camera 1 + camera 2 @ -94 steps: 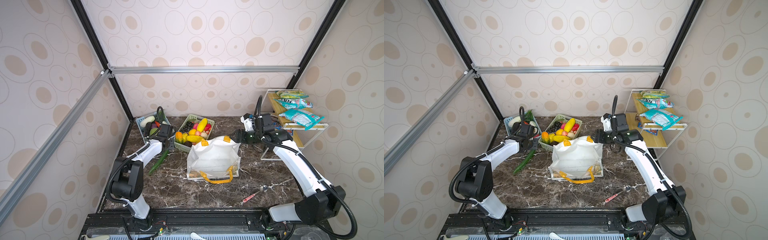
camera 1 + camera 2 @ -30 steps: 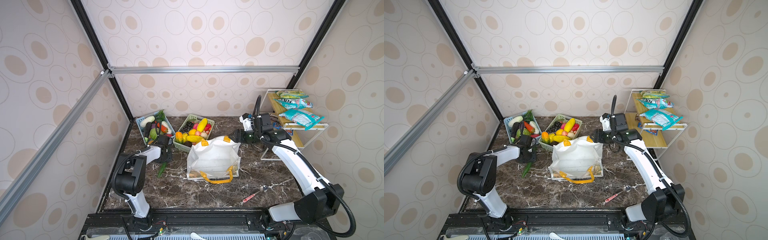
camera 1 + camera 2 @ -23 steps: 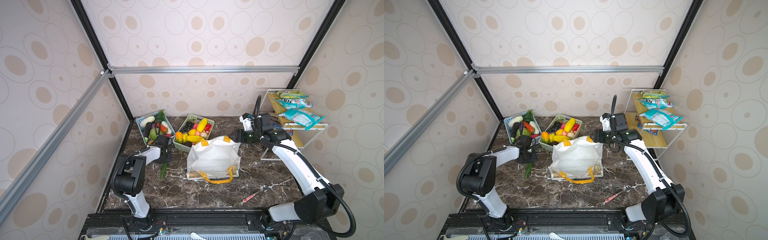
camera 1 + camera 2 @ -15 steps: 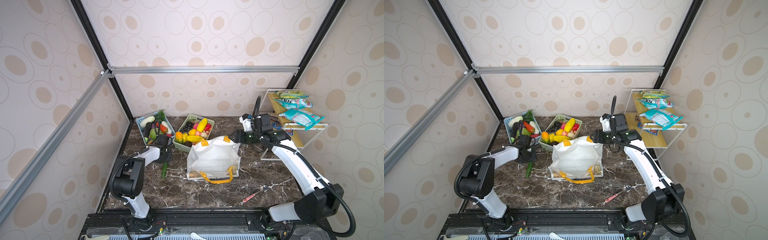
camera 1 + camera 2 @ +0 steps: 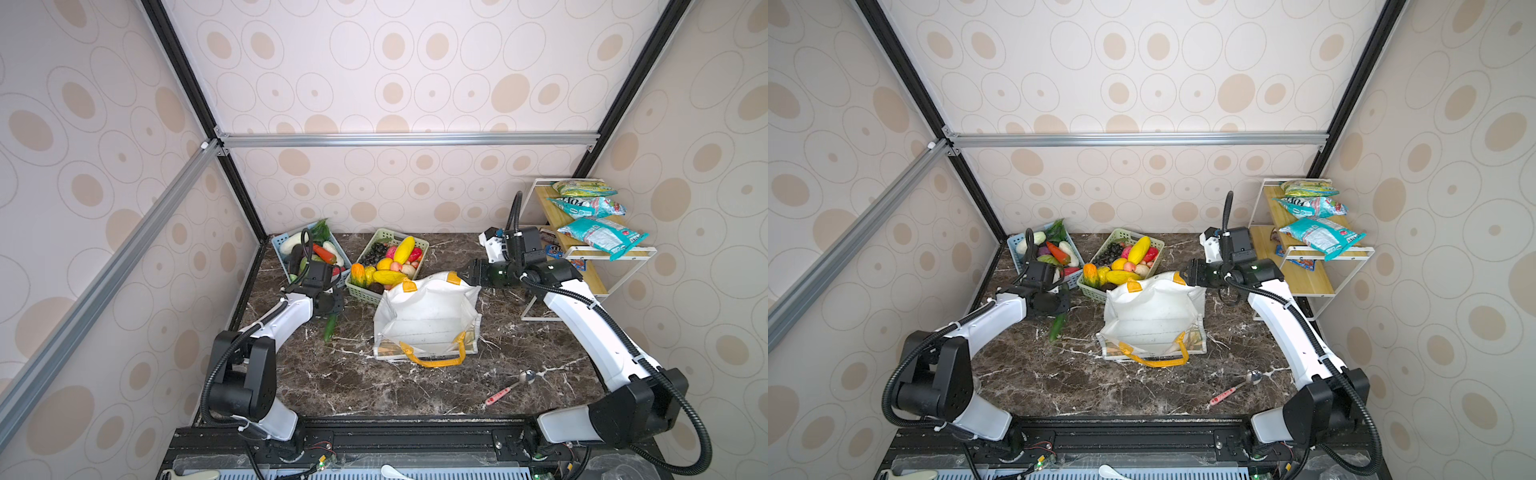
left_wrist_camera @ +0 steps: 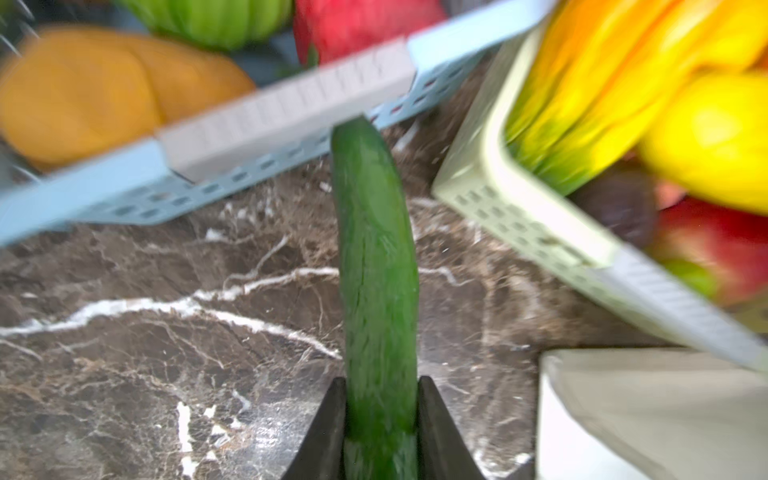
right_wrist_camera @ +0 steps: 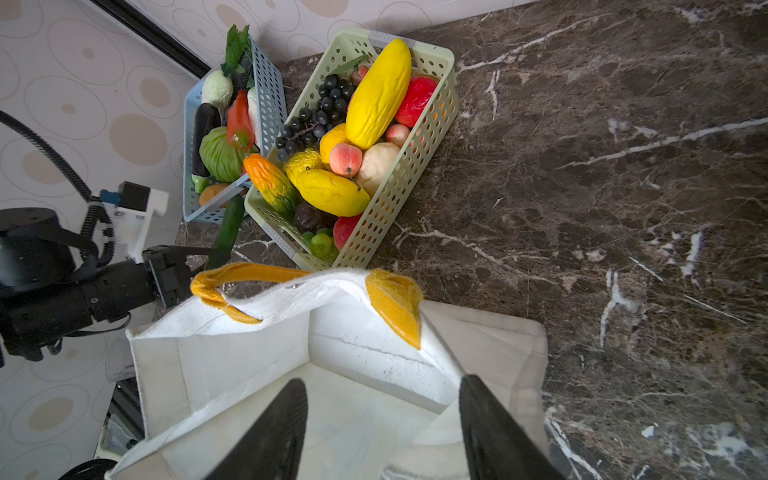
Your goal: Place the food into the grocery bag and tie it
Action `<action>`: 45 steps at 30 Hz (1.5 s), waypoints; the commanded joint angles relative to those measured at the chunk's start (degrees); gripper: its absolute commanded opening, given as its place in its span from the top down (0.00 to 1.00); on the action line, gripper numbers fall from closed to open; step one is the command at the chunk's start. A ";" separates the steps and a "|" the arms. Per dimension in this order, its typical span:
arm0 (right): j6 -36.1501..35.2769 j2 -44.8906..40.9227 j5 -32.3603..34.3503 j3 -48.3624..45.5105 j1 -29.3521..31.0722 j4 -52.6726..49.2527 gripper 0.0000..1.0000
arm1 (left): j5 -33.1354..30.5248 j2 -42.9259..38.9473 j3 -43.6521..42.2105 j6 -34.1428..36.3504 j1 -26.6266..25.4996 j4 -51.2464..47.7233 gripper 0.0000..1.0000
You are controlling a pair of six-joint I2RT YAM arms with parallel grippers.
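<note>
Grips a long green toy cucumber (image 6: pixel 376 249) with the left gripper (image 6: pixel 381 386), dark jaws shut hard against both its sides. Points one tip at the wall of a blue slotted plastic basket (image 6: pixel 124 195), right by the corner of a pale green slotted plastic basket (image 7: pixel 399 187); sticks the other end out below the gripper, left of centre in both top views. Cannot tell whether the cucumber rests on the dark marble tabletop (image 5: pixel 374 386) or hangs just over it. Shows both baskets in the upper middle of the frame, heaped with toy fruit and vegetables. Shows the large white boxy grocery bag with yellow-orange strap handles (image 5: pixel 424 299) upright and open-mouthed at the centre, just below the green basket and to the right of the cucumber. Spreads the right gripper (image 7: pixel 382 380) partly open at the bag's upper right corner, one finger above the bag's inside, the other by its side wall; cannot tell whether either touches the fabric. Shows teal crinkly snack packets (image 5: pixel 598 237) lying on a wooden shelf (image 5: pixel 550 210) at the right edge.
</note>
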 commanded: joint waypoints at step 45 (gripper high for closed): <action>-0.71 -0.27 5.42 2.00 0.37 -2.64 0.39 | -4.51 -5.35 17.97 7.25 -13.70 -5.48 0.64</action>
